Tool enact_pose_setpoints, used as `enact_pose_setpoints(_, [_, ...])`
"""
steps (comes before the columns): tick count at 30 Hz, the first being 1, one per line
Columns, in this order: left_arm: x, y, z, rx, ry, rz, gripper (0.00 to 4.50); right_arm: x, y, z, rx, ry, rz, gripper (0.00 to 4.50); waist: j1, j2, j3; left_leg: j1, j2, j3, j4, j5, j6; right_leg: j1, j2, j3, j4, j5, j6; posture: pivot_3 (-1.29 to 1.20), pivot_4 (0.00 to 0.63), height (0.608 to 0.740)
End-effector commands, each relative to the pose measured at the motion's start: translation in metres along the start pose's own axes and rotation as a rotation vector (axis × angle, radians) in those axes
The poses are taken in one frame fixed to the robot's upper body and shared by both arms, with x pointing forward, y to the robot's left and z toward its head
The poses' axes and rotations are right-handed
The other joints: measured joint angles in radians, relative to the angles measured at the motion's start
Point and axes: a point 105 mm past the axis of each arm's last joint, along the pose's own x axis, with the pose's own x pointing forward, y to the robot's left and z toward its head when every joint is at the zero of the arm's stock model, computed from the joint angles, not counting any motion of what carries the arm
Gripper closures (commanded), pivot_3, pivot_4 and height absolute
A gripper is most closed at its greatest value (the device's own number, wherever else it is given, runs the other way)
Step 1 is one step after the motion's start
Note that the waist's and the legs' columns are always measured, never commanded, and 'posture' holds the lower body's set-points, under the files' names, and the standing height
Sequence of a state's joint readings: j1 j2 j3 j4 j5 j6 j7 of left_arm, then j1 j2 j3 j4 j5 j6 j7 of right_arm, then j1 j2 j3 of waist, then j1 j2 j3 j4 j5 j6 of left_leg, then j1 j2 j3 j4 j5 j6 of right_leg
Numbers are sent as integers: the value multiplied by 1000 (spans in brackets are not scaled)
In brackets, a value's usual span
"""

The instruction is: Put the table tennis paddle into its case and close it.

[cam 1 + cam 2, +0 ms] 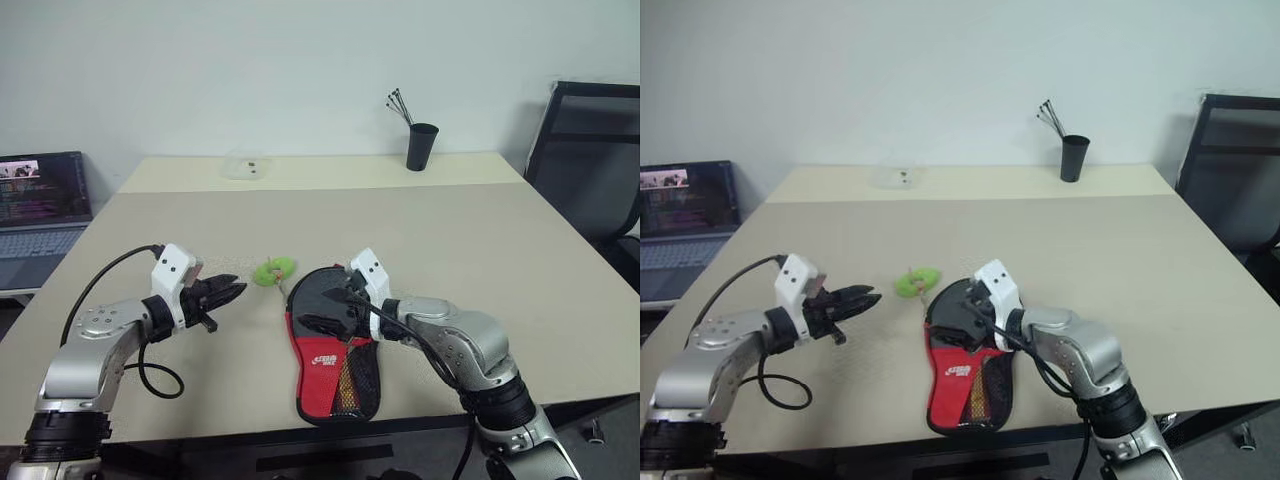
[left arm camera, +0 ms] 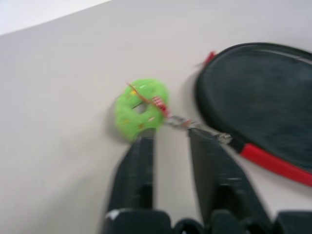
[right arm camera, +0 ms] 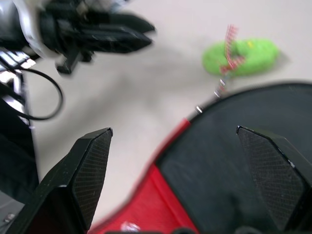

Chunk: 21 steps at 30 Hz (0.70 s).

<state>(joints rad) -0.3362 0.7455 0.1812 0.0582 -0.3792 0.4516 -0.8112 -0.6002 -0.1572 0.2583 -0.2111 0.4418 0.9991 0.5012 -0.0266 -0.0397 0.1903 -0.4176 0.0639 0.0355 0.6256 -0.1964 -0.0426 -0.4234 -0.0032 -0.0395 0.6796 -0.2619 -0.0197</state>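
The case (image 1: 333, 345) lies flat near the front edge of the tabletop (image 1: 480, 240), its round black end pointing toward the back edge and its red panel toward the front. No paddle can be seen apart from it, so it is judged to be inside. The green fuzzy zip pull (image 2: 141, 108) rests just beside the case's round end. The left gripper (image 1: 228, 292) is held a little apart, empty, pointed at the pull; the right gripper (image 3: 183, 161) is spread wide over the black end, grasping nothing. For closing, the case should be pinned flat while the pull is pinched and drawn steadily along the seam. A white logo (image 1: 325, 362) is printed on the red panel, but its letters cannot be read.
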Motion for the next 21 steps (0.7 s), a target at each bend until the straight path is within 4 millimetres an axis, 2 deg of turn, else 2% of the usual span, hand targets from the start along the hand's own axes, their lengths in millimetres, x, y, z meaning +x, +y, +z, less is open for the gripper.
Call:
enact_pose_setpoints(1, [11, 10, 6, -2, -13, 36, 1896, 2, 4, 11, -52, -42, 8, 0, 1, 0, 0, 0, 0, 0, 0, 0, 0, 0, 0, 0, 0, 0, 0, 0, 150, 740])
enact_pose_setpoints(6, [32, 22, 3, -52, 15, 67, 133, 5, 2, 7, -66, -28, -8, 0, 1, 0, 0, 0, 1, 0, 0, 0, 0, 0, 2, -1, 1, 0, 0, 0, 150, 740])
enact_pose_setpoints(7, [37, 25, 2, -65, 23, 83, 33, 5, 2, 6, -66, -28, -10, 0, 1, 0, 0, 0, 0, 0, 1, 0, 0, 0, 2, -1, 1, 0, 0, 0, 150, 740])
enact_pose_setpoints(11, [58, 37, -3, -123, 53, 132, 33, 6, 1, 4, -68, -26, -15, 0, 1, -1, 0, -1, 0, 0, 1, 0, 0, 0, 2, -1, 1, 0, 0, 0, 150, 740])
enact_pose_setpoints(17, [85, 22, -11, -170, 116, 17, 33, 7, 1, 2, -74, -27, -24, 0, 0, -1, 0, -1, 0, 0, 2, 0, 0, 0, 2, -1, 1, 0, 0, 0, 150, 740])
enact_pose_setpoints(21, [92, 16, -12, -149, 144, -34, 33, 7, 1, 3, -73, -33, -29, 0, 0, -1, 0, -1, 0, 0, 2, 0, 0, 0, 3, -1, 1, 0, 0, 0, 150, 740])
